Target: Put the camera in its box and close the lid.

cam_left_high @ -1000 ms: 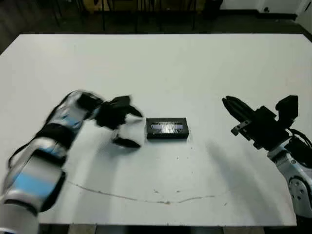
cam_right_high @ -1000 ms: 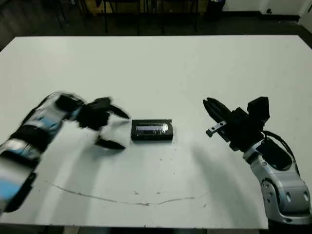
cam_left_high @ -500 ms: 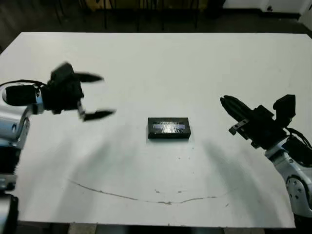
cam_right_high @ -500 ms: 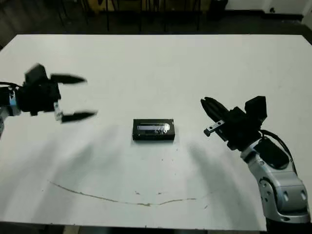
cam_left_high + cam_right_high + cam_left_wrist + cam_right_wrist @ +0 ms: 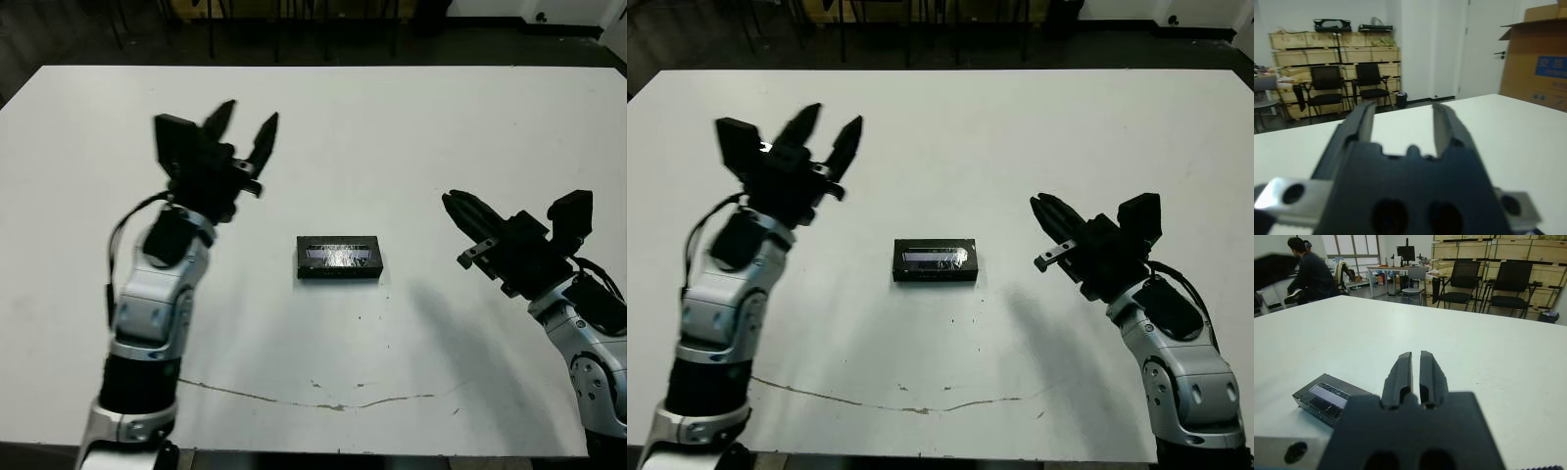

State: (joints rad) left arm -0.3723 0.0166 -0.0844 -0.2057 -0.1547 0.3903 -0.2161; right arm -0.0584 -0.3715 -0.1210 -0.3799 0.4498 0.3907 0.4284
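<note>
My right gripper [image 5: 1050, 217] hangs low at the near right, fingers pressed together on nothing, well apart from the box [image 5: 339, 258]. The box sits mid-table with the lid [image 5: 1328, 395] seated on top, grey strip up; camera not visible, presumably inside, can't confirm. Looks closed and done to me. If the lid needs checking: press flat on its top face, straight down, no sideways shove. My left gripper [image 5: 244, 126] is raised farther back, fingers spread and empty, pointing away from the table [image 5: 411, 137].

Black lid [image 5: 339, 257], greyish strip; white table [image 5: 392, 137]
</note>
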